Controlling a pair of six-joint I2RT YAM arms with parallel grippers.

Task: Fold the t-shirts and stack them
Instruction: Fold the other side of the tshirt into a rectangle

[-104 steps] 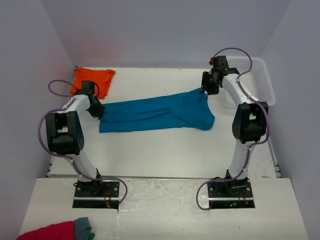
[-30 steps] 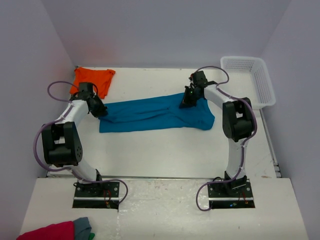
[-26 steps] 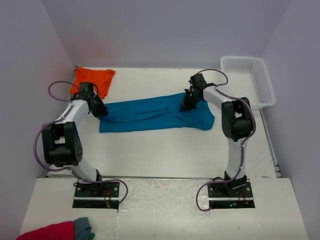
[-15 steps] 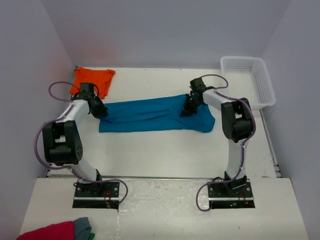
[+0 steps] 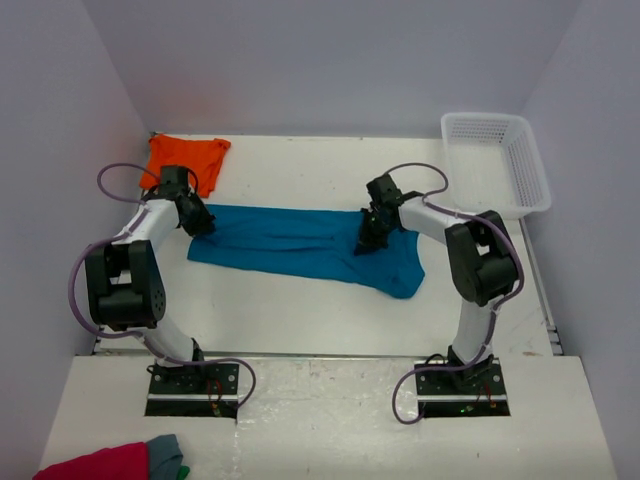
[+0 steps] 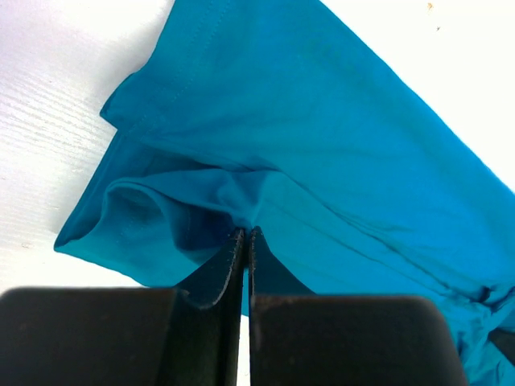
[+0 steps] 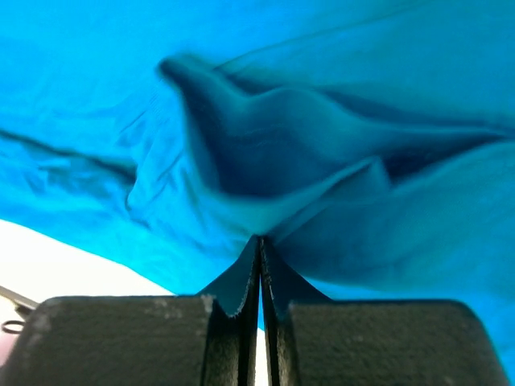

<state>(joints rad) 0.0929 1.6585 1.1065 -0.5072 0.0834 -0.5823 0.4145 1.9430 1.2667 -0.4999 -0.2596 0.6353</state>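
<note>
At the near left corner, on the ledge in front of the arm bases, a crumpled crimson-pink cloth (image 5: 95, 463) is lying against a small grey cloth (image 5: 165, 452). Beyond the bases, the white bench (image 5: 300, 310) is carrying a long teal-blue cotton t-shirt (image 5: 290, 242), which is lying stretched across the middle, its right end sagging toward the near side. The left gripper (image 5: 200, 226) is pinching the shirt's left end. In the left wrist view its fingers are pressing together on a raised fold of teal fabric, with the hem curling open just beside them. The right gripper (image 5: 366, 243) is pinching the shirt toward its right end. In the right wrist view its fingers are closing tightly on a ridge of cloth, with wrinkles fanning out from the grip. Farther back, a bright orange cotton t-shirt (image 5: 185, 157) is lying bunched at the far left corner, just behind the left gripper and apart from the teal shirt. At the far right, a white plastic lattice basket (image 5: 530, 160) is sitting along the bench's right edge.
</note>
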